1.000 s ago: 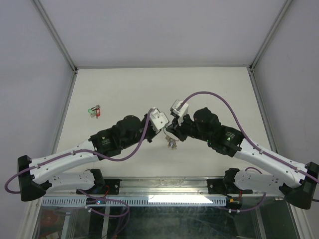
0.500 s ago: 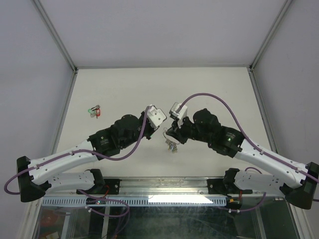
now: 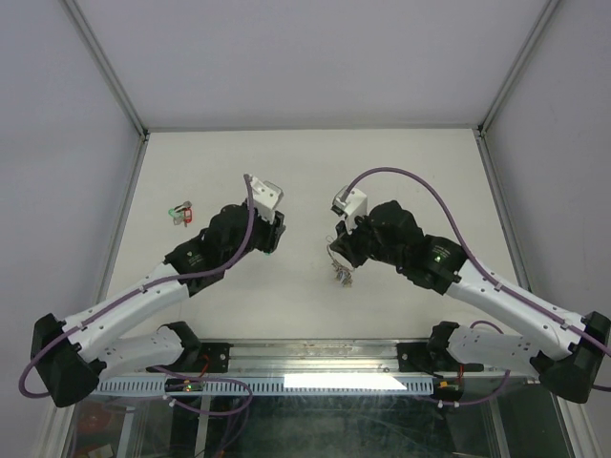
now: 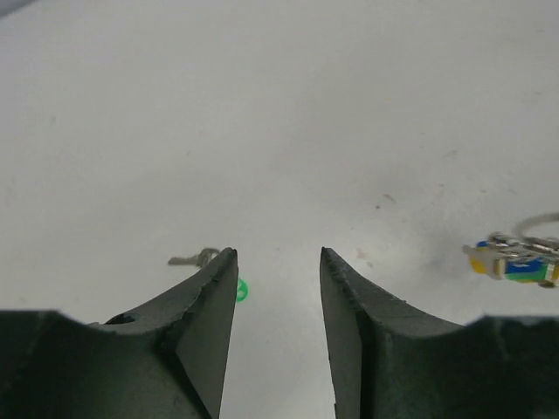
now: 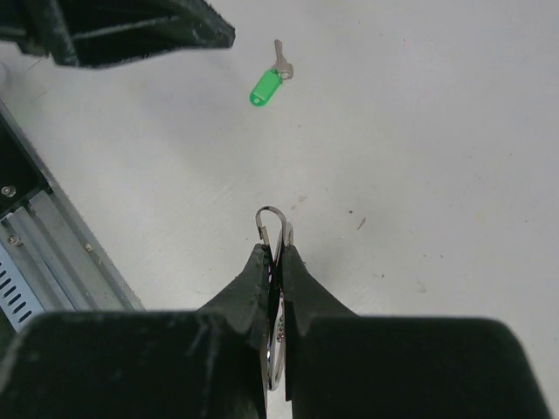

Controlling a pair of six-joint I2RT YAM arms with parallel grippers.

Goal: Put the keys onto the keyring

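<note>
- The right gripper (image 5: 278, 253) is clamped shut on the keyring (image 5: 270, 209), pinching the wire edge-on so the loop juts past its fingertips, probably to present it for threading; tagged keys (image 4: 515, 262), yellow and blue among them, dangle from the ring over the table's (image 3: 401, 172) middle
- To its left and apart from it, the left gripper (image 4: 277, 253) hovers with jaws moderately parted and empty; likely poised for a pickup
- The green key (image 5: 266, 85) lies flat on the table just beneath those jaws, one finger half hiding it
- Farther off, by the left edge, a green-and-red item (image 3: 181, 212) rests; too small to identify
</note>
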